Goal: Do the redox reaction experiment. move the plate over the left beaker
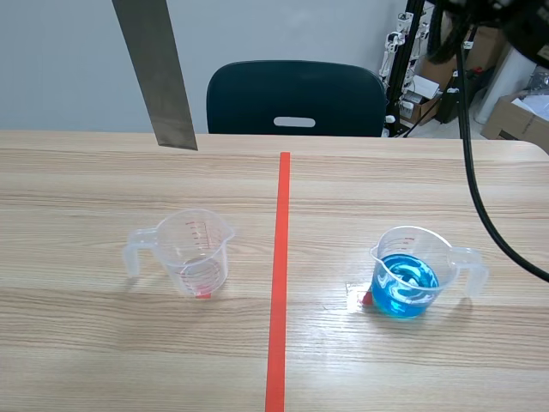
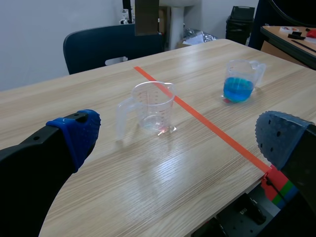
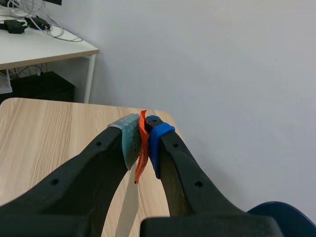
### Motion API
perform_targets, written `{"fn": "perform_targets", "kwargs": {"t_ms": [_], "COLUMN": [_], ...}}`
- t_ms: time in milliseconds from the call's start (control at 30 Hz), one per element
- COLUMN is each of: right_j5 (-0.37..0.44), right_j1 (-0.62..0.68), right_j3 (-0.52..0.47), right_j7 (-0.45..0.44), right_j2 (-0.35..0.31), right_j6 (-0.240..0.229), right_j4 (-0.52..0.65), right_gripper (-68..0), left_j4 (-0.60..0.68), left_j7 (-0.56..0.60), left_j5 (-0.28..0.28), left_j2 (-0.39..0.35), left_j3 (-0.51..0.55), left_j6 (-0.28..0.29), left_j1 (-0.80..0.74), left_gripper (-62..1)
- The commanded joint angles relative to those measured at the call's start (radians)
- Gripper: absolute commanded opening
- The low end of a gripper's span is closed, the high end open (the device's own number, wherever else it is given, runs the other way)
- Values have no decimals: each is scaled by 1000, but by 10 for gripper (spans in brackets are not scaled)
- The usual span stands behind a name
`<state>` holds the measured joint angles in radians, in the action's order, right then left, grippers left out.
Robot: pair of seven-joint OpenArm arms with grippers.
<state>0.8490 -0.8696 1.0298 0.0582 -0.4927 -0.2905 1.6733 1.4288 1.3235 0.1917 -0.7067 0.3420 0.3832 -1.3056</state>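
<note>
A long grey metal plate (image 1: 159,73) hangs upright from above the scene view, with its lower end over the far left of the table, behind the left beaker. My right gripper (image 3: 144,133) is shut on the plate's orange-taped top end, and the plate (image 3: 127,210) drops away below the fingers. The left beaker (image 1: 199,253) is clear and empty, with its handle to the left. The right beaker (image 1: 410,276) holds blue liquid. My left gripper (image 2: 178,136) is open and low at the near table edge, the empty beaker (image 2: 153,106) well ahead of it.
An orange-red tape line (image 1: 279,275) runs down the table's middle between the beakers. A dark blue chair (image 1: 296,99) stands behind the far edge. A black cable (image 1: 480,193) of the raised right arm hangs over the right side. Boxes and racks stand at the back right.
</note>
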Motion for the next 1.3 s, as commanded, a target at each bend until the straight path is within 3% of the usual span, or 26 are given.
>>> {"fn": "perform_targets", "kwargs": {"t_ms": [0,167,600,1267], "right_j5": [38,66,79,75], "right_j1": [-31,-54,-95,-93], "right_j3": [4,37,87,87], "right_j7": [-3,42,36,37], "right_j2": [12,41,41,41], "right_j6": [7,7,40,40], "right_j4": [7,7,7,7], "right_gripper": [-671,-671,-671,-671], "left_j4": [14,14,14,14], "left_j7": [34,48,72,72], "left_j5": [6,7,7,8], "left_j2": [16,17,30,31], "left_j3": [8,8,8,8], "left_j6": [-9,-34,-82,-83], "left_j1": [-11,-11,-11,-11], "left_gripper": [14,14,14,14]}}
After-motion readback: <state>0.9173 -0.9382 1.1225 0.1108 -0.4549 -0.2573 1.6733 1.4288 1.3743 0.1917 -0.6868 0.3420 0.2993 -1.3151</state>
